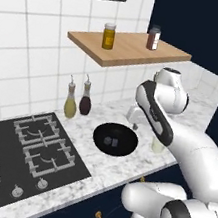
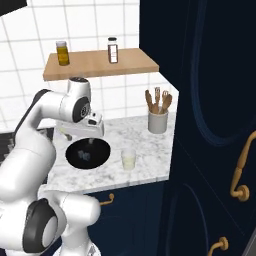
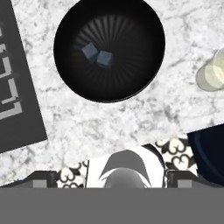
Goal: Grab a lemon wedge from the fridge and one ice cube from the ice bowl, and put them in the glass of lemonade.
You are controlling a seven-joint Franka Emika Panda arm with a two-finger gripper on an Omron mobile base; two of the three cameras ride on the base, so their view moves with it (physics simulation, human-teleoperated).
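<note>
Ice bowl [image 1: 116,139] sits on the marble counter [image 1: 95,167] in our left base view, just right of the black stove [image 1: 15,160], two small cubes in its bottom; the arm [image 1: 156,114] crosses above its right side.

From the right base view we see the gripper [image 2: 90,143] hanging over the bowl, fingers spread wide and empty, with the glass of lemonade [image 2: 129,159] just beside the bowl (apart from it) and the utensil cup [image 2: 158,121] farther back.

Looking down from the hand, we find one ice cube [image 3: 105,59] touching its twin [image 3: 89,51] near the bowl's middle.
</note>
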